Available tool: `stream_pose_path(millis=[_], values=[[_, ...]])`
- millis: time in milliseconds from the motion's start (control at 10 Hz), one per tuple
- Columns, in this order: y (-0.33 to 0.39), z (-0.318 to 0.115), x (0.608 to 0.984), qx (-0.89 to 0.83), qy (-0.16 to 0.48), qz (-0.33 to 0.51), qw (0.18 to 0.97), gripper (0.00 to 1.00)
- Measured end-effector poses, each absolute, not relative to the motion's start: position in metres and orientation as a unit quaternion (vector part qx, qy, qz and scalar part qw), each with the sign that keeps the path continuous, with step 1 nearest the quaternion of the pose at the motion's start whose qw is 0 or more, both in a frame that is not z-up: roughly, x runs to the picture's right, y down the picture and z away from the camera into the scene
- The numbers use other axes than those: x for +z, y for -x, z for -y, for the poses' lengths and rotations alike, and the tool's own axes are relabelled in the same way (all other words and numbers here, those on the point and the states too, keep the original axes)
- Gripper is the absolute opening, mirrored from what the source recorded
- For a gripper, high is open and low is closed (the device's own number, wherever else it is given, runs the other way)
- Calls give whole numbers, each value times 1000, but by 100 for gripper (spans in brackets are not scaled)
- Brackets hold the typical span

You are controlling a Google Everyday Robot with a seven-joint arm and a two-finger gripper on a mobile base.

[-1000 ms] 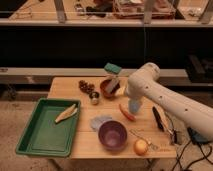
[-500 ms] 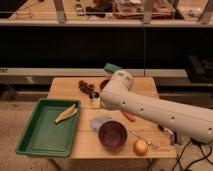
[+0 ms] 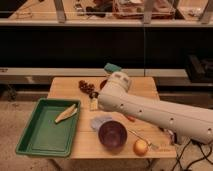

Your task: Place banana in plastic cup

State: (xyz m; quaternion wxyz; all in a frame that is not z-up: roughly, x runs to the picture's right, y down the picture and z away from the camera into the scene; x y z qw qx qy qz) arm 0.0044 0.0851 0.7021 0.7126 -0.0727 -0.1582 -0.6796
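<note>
Can't tell grip state of hand, parked over desk [image 3: 65,87] just beside green tray [image 3: 30,127]; need view-left reach to banana [image 3: 66,113] lying in tray, long axis diagonal, upper tip toward hand.

Colours on the pale wooden surface [image 3: 145,86]
Tan-yellow banana [image 3: 66,114] in green tray [image 3: 44,139]; purple bowl [image 3: 112,135]; light-blue plastic cup [image 3: 100,121]; white arm [image 3: 150,112] with dark tool [image 3: 93,101] on the table's right side.

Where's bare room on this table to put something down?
Free: green rectangular tray floor in front of the pale yellow-tan banana; wooden table's back-left corner. Crowded: right of the tray, around the end effector, small light-blue cup and purple bowl.
</note>
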Motion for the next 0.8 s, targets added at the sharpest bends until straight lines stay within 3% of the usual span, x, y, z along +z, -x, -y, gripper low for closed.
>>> stream_pose_path(millis=[400, 800], values=[[4, -74, 701, -687, 65, 162, 706, 80], [85, -38, 713, -699, 56, 188, 687, 80]])
